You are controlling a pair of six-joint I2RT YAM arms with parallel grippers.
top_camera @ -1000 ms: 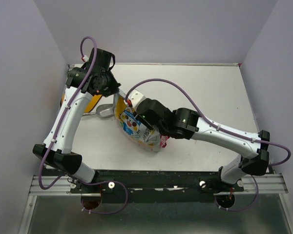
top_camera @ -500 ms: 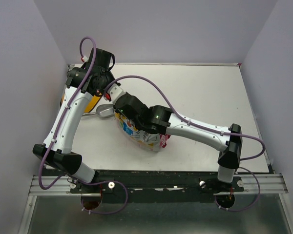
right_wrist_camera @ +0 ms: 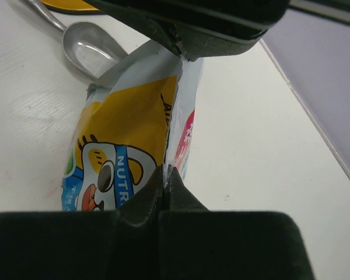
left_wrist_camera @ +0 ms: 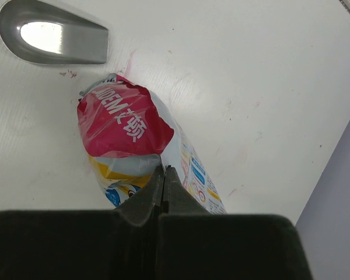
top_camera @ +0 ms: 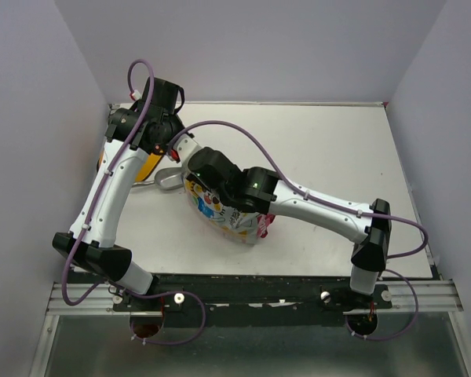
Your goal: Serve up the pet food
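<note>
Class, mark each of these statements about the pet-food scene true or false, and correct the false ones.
1. The left gripper and the right gripper are both shut on the pouch. True.
2. The scoop sits inside the pouch. False: it lies on the table, beside the pouch.
3. The scoop is empty. True.
4. The pouch is plain silver with no print. False: it carries a cartoon animal and lettering.

Open table (top_camera: 337,149) right of the pouch (top_camera: 220,214); scoop (top_camera: 169,181) and bowl (top_camera: 148,166) crowd left.
</note>
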